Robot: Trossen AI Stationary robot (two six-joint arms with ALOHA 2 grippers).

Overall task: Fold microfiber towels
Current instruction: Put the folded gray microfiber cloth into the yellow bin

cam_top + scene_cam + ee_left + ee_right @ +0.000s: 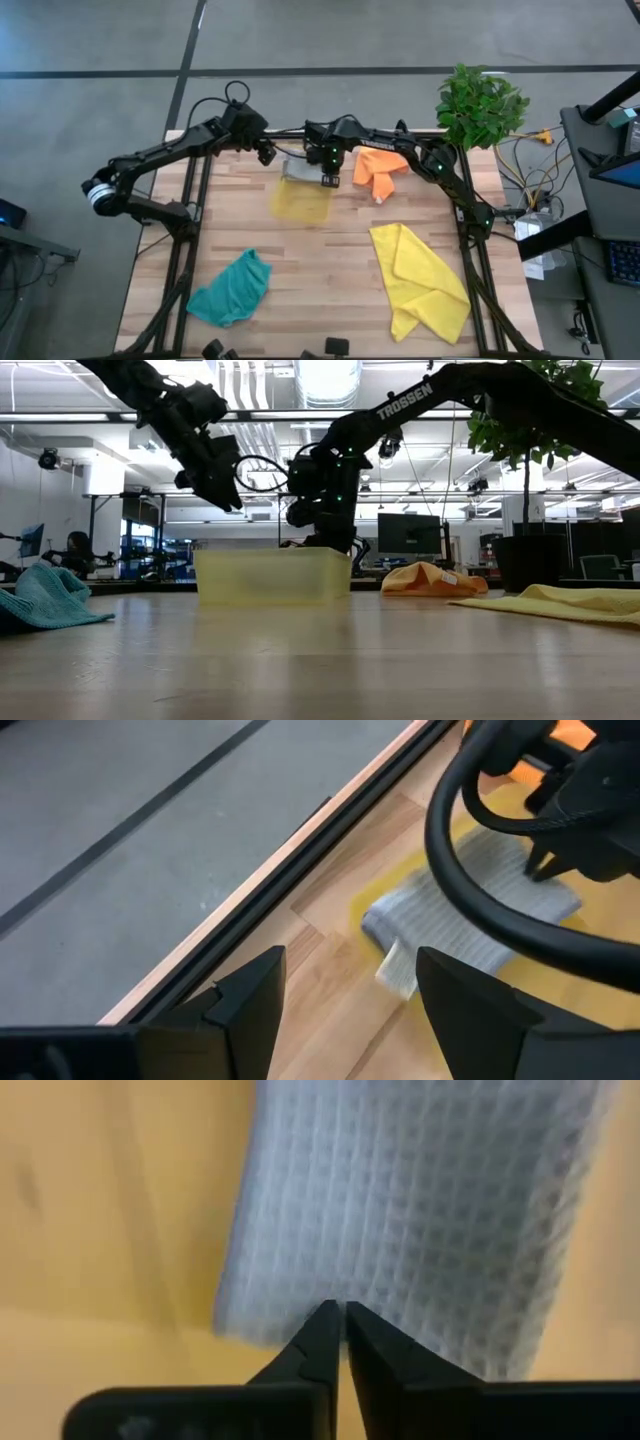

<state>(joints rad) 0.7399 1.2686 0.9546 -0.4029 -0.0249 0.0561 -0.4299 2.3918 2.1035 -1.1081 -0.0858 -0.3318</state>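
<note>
While the right pincer [340, 1335] sits pressed together over the folded light grey towel [420, 1210] in the translucent yellow tray [300, 203], the left pincer [345, 1010] hangs spread just beside it. Orange towel [378, 168], yellow towel [420, 280] and teal towel [232, 290] lie on the counter [320, 270].

Yellow tray [300, 203], potted plant [480, 105], wooden table [330, 290]
</note>
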